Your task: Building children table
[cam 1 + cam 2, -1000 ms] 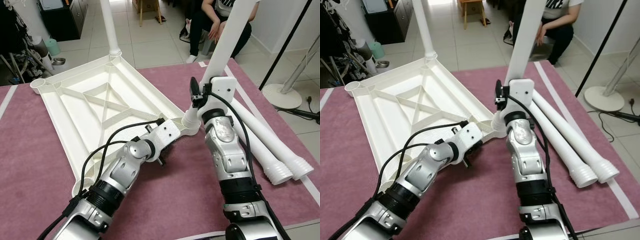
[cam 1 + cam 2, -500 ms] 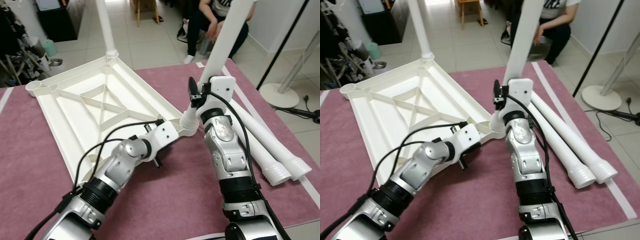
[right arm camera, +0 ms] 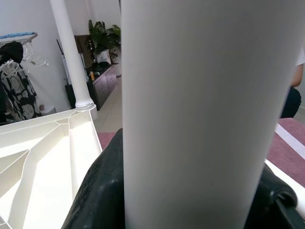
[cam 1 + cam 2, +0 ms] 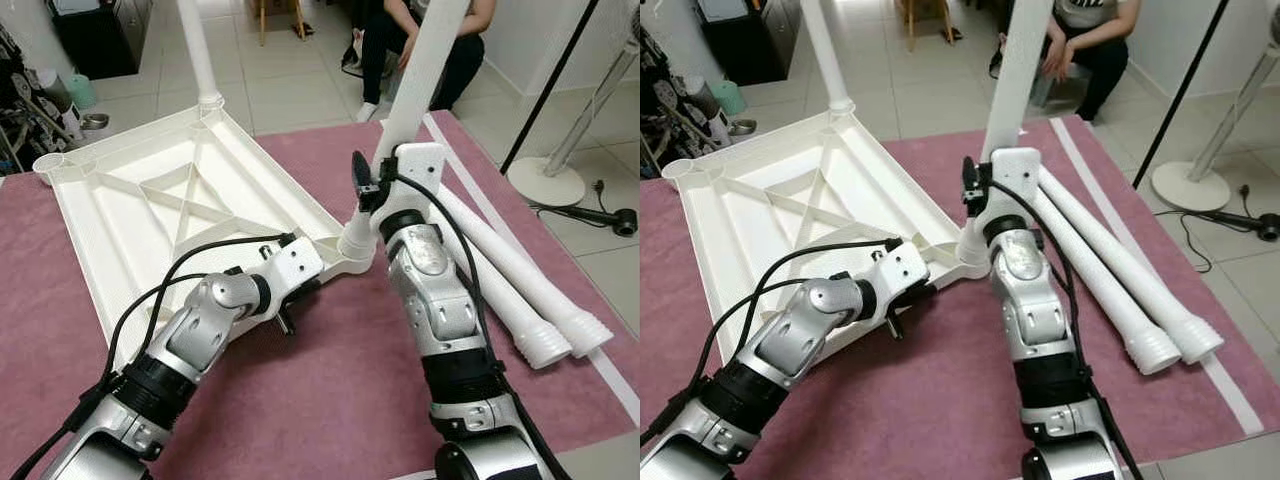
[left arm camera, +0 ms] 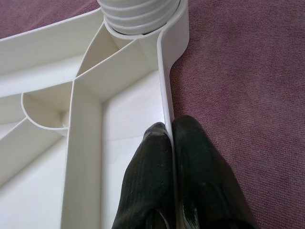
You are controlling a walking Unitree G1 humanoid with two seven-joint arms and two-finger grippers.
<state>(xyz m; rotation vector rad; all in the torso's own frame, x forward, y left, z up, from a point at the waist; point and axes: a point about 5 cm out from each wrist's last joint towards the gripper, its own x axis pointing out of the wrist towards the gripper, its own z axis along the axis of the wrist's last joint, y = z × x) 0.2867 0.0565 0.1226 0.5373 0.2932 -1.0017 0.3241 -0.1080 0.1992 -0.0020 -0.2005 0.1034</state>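
The white plastic tabletop [image 4: 150,200] lies upside down on a purple carpet. One white leg [image 4: 195,50] stands in its far corner socket. A second leg [image 4: 425,60] stands, leaning a little, in the near right corner socket [image 4: 355,245]. My right gripper [image 4: 368,185] is shut on this leg just above the socket; in the right wrist view the leg [image 3: 190,119] sits between the black fingers [image 3: 100,191]. My left gripper [image 5: 169,138] is shut on the tabletop's thin rim [image 5: 164,86], a short way from that socket.
Two loose white legs [image 4: 510,270] lie side by side on the carpet to the right of my right arm. A person [image 4: 420,40] sits on a low stool beyond the carpet. A round stand base [image 4: 545,180] and cable are at the right.
The whole picture has shifted as the camera moved. Both grippers keep the same hold, on the rim and on the leg.
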